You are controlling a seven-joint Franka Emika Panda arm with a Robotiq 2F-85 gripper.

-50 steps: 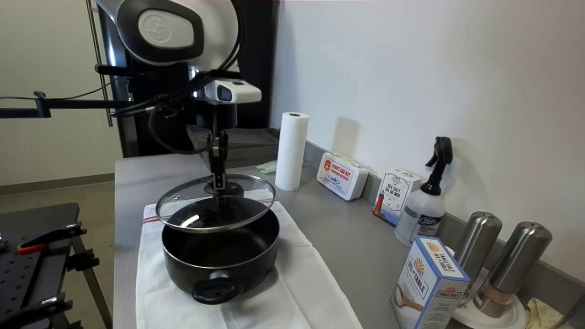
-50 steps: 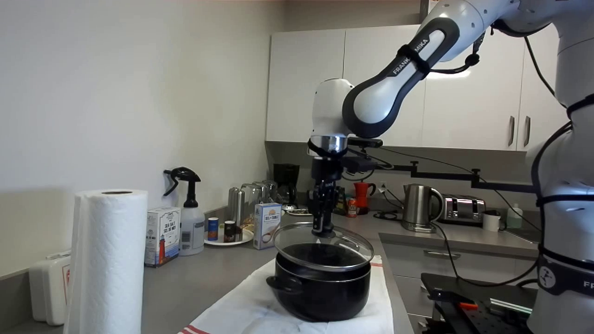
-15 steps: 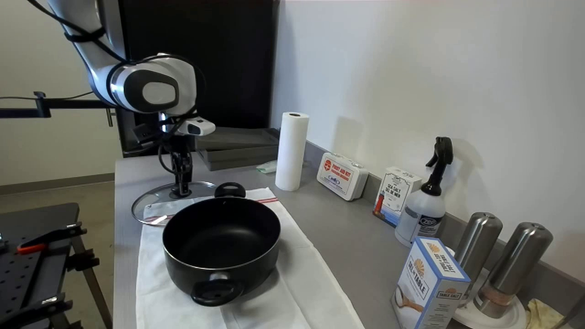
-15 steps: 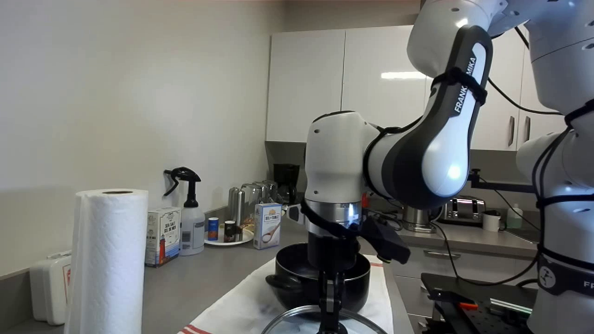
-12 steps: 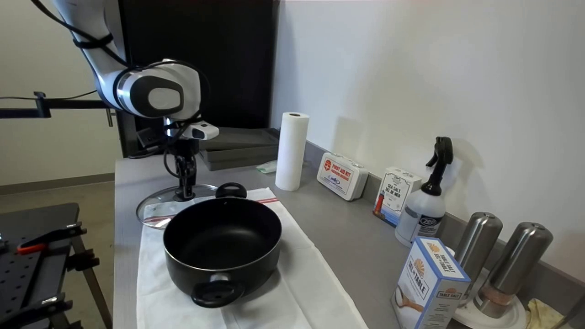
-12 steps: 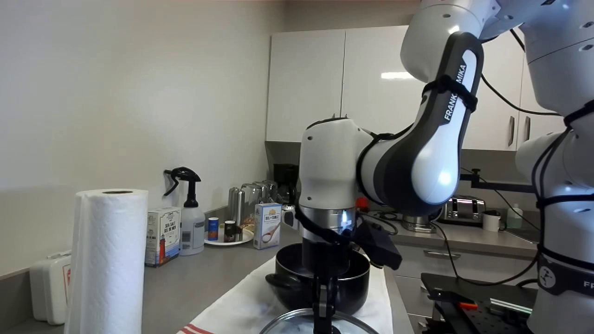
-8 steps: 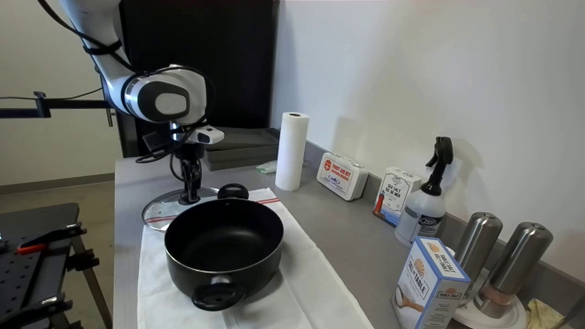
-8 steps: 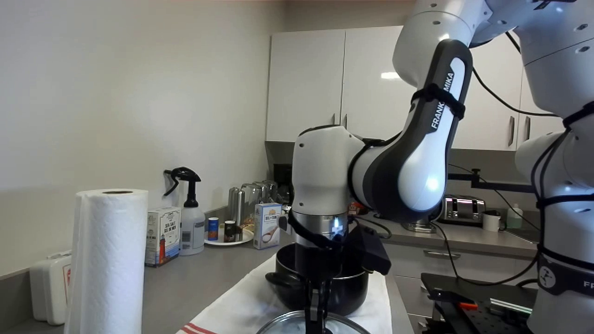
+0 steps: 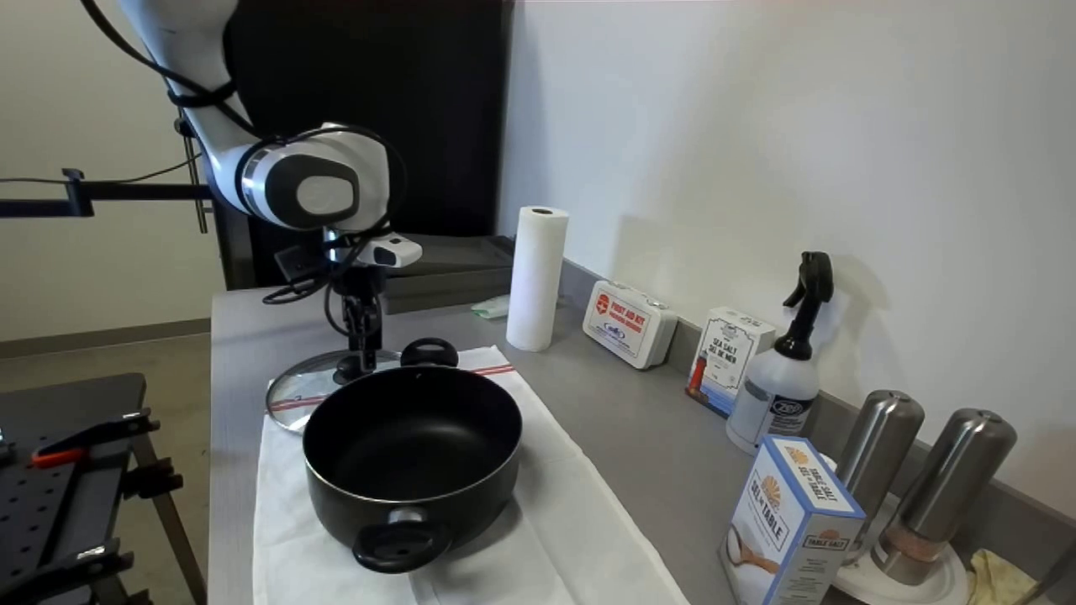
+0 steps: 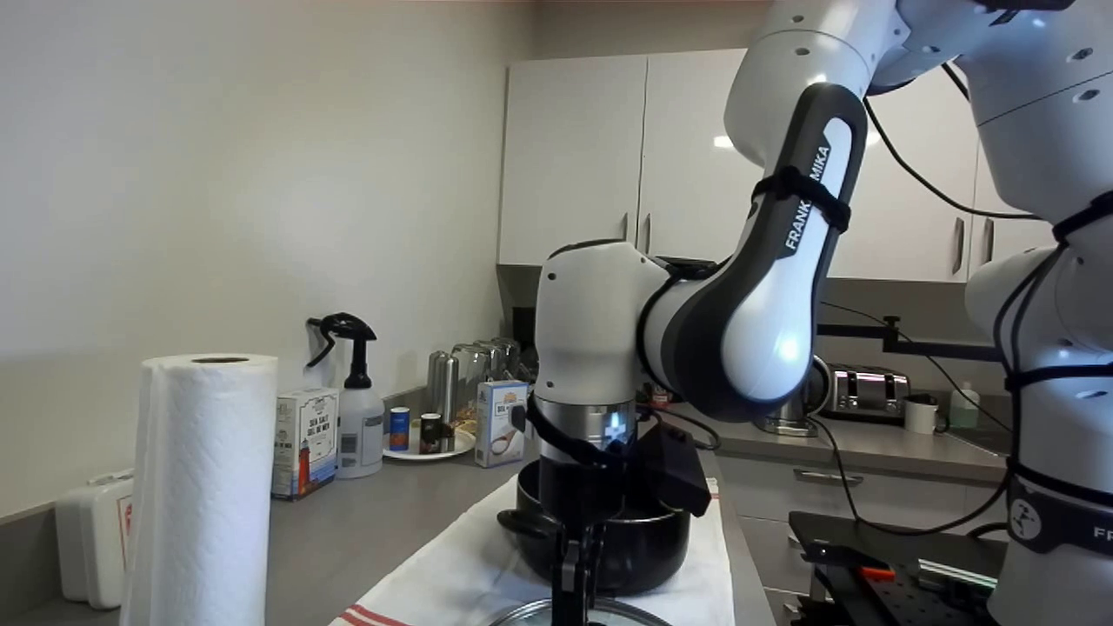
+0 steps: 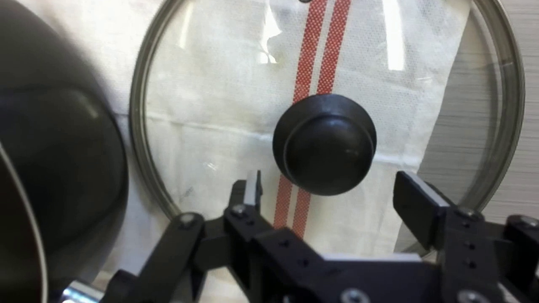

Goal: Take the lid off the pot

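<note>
Across upper centre of wrist view, lid (image 11: pixel 252 109) is lying partly on towel (image 11: pixel 111 25), off pot (image 11: pixel 59 155) at left edge; gripper (image 11: pixel 328 182) jaws are standing wide, holding nothing. Advising straight-up retreat, pads (image 11: pixel 251 189) clearing knob (image 11: pixel 328 149).

In an exterior view the grey counter (image 9: pixel 639 437) broadens from the middle of the frame to the bottom edge. A white towel (image 9: pixel 580 538) lies spread at lower centre-left, creased lengthwise, red stripes across its far end, its near end cut off by the frame. In the wrist view the lid (image 11: pixel 330 147) straddles the towel's edge, its right part over bare, fine-lined counter. Around mid-frame in an exterior view are a grey box (image 9: pixel 454 290), a small white-and-green packet (image 9: pixel 492 307) and an upright paper towel roll (image 9: pixel 538 281); right of centre, a first-aid kit (image 9: pixel 626 328), sea salt box (image 9: pixel 731 357) and spray bottle (image 9: pixel 773 395); lower right, a table salt box (image 9: pixel 790 521) and white plate (image 9: pixel 946 580).
</note>
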